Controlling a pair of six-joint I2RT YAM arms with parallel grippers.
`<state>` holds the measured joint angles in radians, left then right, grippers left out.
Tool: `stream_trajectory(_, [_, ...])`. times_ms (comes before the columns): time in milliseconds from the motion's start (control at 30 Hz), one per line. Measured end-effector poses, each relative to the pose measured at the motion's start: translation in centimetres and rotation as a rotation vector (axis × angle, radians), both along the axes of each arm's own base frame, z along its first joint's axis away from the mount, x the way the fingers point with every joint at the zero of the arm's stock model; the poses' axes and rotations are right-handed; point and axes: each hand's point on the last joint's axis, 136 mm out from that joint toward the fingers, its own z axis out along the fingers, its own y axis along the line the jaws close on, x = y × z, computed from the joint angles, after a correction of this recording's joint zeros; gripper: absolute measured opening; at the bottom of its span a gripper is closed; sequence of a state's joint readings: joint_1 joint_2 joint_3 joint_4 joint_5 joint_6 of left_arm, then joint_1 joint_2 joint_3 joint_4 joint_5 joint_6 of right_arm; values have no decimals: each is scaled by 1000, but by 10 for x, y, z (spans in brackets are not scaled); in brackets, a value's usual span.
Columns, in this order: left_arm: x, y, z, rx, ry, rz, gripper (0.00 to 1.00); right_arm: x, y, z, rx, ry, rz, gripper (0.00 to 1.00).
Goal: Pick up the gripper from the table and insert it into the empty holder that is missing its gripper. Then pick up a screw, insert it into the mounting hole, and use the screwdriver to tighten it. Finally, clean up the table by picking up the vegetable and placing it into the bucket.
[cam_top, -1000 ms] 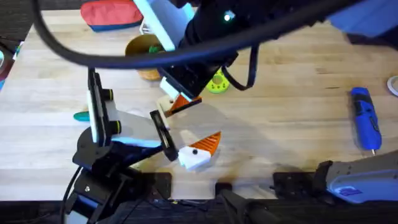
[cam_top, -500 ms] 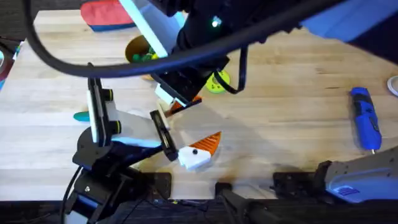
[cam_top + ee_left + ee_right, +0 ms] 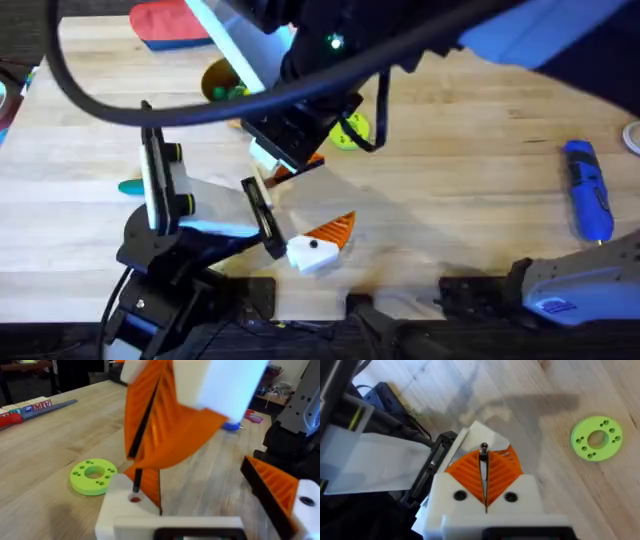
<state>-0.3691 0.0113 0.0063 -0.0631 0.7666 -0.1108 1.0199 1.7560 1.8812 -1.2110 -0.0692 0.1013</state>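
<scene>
bucket (image 3: 222, 82): green toys inside | right gripper (image 3: 484, 467): pads pinched on a screw (image 3: 483, 449), just right of bucket, over holder (image 3: 131, 505) | left gripper (image 3: 300, 222): spread, nothing held | vegetable (image 3: 131, 186), screwdriver (image 3: 587, 190): well apart from bucket

over the last second my right arm (image 3: 300, 60) has slid a little toward the left and far side of the table in the overhead view, carrying its wrist block with it. the right gripper (image 3: 290, 168) has moved the same way, its orange pads now sitting slightly farther from the left arm's orange-tipped finger (image 3: 335, 232) than they were. the green light on the arm has drifted left as well. the bucket (image 3: 222, 82) now shows less of its rim, where the arm covers more of it than before. the lime-green disc (image 3: 349, 131) is a bit more hidden under the arm's cable.
</scene>
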Motion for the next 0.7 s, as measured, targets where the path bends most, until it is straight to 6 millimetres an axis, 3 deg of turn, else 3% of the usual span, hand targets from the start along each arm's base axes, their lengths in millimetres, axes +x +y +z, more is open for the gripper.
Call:
stream_trajectory(233, [0, 0, 0, 0, 1, 0, 986, 2, 4, -15, -33, 21, 0, 4])
stream_trajectory(700, [0, 0, 0, 0, 1, 0, 986, 1, 2, -17, -43, 32, 2, 4])
